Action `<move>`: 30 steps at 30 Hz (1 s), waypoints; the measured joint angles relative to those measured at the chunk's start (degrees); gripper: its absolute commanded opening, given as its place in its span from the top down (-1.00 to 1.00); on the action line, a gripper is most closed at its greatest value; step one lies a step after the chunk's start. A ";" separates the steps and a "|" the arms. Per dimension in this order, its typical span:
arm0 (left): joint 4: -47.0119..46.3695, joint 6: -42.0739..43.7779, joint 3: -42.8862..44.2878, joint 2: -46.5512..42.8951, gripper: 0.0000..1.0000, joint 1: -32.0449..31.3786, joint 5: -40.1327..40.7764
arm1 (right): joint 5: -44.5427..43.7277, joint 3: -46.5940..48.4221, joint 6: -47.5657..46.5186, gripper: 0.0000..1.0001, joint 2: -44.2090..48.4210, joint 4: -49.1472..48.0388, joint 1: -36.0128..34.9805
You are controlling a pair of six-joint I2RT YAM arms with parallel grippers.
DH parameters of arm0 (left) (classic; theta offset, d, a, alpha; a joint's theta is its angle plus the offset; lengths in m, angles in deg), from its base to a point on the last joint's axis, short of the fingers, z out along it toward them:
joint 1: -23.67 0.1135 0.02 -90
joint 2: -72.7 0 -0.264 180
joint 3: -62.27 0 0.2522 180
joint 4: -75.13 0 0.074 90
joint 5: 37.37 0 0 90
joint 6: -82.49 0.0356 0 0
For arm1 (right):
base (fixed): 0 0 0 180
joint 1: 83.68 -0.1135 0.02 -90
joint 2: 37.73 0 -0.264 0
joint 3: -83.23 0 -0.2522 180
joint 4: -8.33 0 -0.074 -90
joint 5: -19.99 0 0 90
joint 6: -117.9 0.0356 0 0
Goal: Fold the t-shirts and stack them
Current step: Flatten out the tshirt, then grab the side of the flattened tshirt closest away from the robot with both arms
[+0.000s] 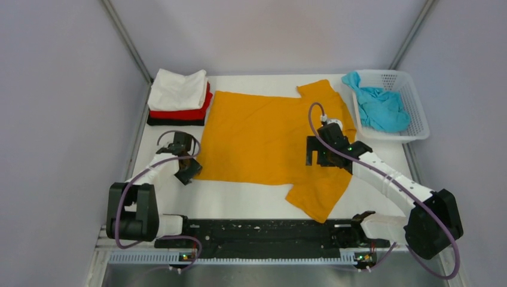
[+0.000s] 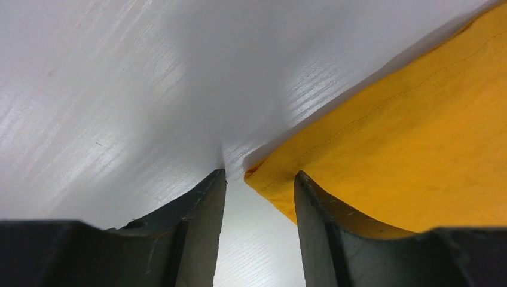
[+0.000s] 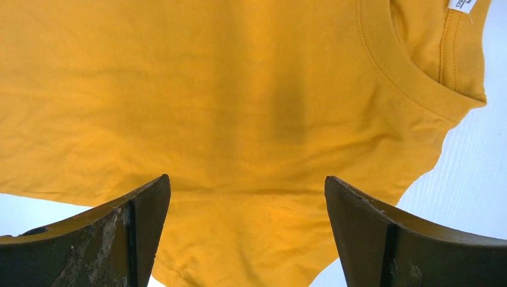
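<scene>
One bench [image 1: 239, 200]: white.
Orange shirt [image 1: 257, 140]: spread flat mid-bench, collar right.
Stack [image 1: 179, 98]: white, red, black shirts folded, far-left corner.
Basket [image 1: 420, 116]: far right, teal shirt [image 1: 379, 109] crumpled inside.
Right hand [image 3: 248, 185]: released, over orange shirt near collar.
Left hand [image 2: 260, 179]: released, fingertips straddle its near-left corner.

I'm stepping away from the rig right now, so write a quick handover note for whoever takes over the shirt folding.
Left gripper: open, at the near-left hem corner of the orange t-shirt, not clamped on it.
Right gripper: wide open, over the same shirt near the collar.
Done: white t-shirt on red t-shirt on black t-shirt, folded and stacked far left.
Left: orange t-shirt lies spread flat, unfolded; teal t-shirt crumpled in the basket.
</scene>
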 measured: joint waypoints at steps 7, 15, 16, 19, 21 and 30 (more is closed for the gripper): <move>0.02 0.20 0.17 0.48 0.08 0.22 -0.28 | -0.59 -0.76 0.35 -0.98 0.09 0.00 -0.02; 0.13 0.85 2.99 4.17 0.36 -1.31 0.13 | -0.90 -2.25 0.44 -0.97 2.38 0.83 -0.04; 0.07 0.85 3.52 4.81 0.36 -1.97 0.35 | -1.01 -2.25 0.44 -0.97 2.69 0.87 -0.04; 0.02 0.85 4.87 6.51 0.63 -3.28 0.79 | -1.20 -2.25 0.44 -0.98 3.21 1.01 -0.07; 0.28 0.83 5.51 7.30 1.00 -3.50 1.05 | -1.25 -2.25 0.44 -0.97 3.30 1.14 -0.07; 0.59 0.09 6.08 7.63 1.00 -3.65 1.75 | -0.98 -2.25 1.84 -0.92 3.67 4.74 -1.88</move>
